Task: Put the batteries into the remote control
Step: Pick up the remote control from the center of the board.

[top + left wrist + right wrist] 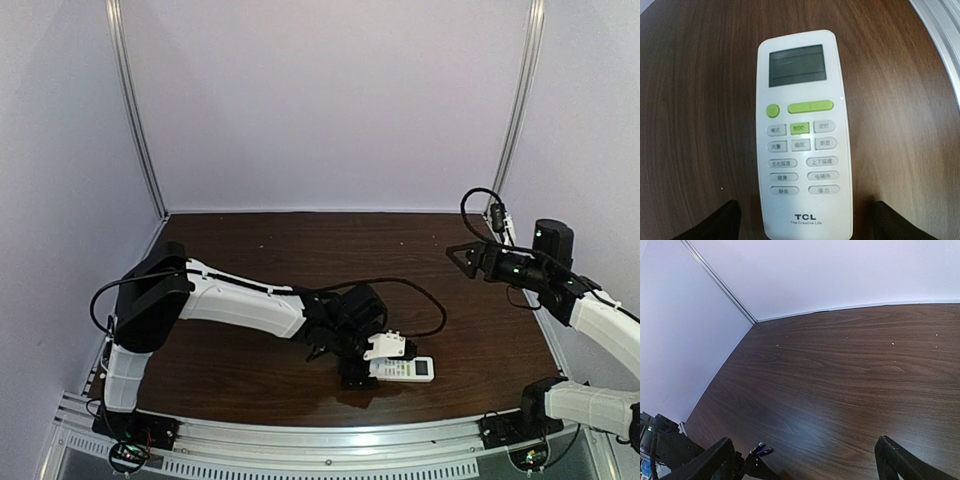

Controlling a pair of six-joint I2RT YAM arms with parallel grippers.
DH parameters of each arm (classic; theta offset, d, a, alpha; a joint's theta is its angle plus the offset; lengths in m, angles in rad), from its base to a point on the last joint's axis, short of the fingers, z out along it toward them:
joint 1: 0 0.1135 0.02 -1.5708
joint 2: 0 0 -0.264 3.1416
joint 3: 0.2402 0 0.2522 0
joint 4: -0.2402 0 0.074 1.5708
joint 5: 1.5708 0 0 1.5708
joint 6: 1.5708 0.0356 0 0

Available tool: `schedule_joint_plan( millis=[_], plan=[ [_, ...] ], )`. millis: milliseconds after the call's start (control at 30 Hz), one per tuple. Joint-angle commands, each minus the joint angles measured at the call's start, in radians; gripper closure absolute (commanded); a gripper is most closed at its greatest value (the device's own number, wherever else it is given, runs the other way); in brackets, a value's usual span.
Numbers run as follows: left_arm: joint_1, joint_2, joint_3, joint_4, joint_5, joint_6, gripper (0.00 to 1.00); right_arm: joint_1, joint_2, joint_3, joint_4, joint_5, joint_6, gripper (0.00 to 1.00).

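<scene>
Left pincer (805,220) is down low over the near strip of the bench (695,100), released and spread wide. The remote control (802,145) lies flat and face up right between its fingers (720,222)! Bare wood shows on both sides, so neither finger touches the casing. The logo end sits in the gap, and the body runs straight ahead of the pincer. First come the grey button rows, then the green keys, with the dark display at the tip farthest out.

Over to the right pincer (805,450), held up off the bench on the right side and well apart from the remote control. It is wide open too, with nothing between its fingers. Low in its wrist view, just inside its left-hand finger (710,462), are the batteries (762,449). They are two purple-blue cylinders side by side against some dark hardware. Whether they rest on the wood, I cannot tell.

Ahead of that pincer, dark wood runs to the pale walls (840,275).
</scene>
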Motion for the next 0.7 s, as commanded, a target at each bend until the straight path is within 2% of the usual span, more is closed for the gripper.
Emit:
schedule_joint_plan(
  millis=[0, 133, 467, 667],
  plan=[
    [0.000, 0.032, 0.026, 0.021, 0.008, 0.006, 0.08, -0.007, -0.009, -0.002, -0.044, 0.001, -0.042, 0.00],
    [0.001, 0.049, 0.026, 0.021, 0.040, 0.006, 0.14, -0.008, -0.021, -0.002, -0.039, 0.000, -0.046, 0.00],
    [0.024, 0.085, 0.091, -0.070, 0.155, -0.031, 0.39, -0.006, -0.042, -0.012, -0.026, -0.026, -0.043, 0.00],
    [0.061, 0.009, 0.057, -0.081, 0.156, -0.043, 0.49, -0.006, -0.051, -0.029, 0.024, -0.071, -0.022, 0.00]
  ],
)
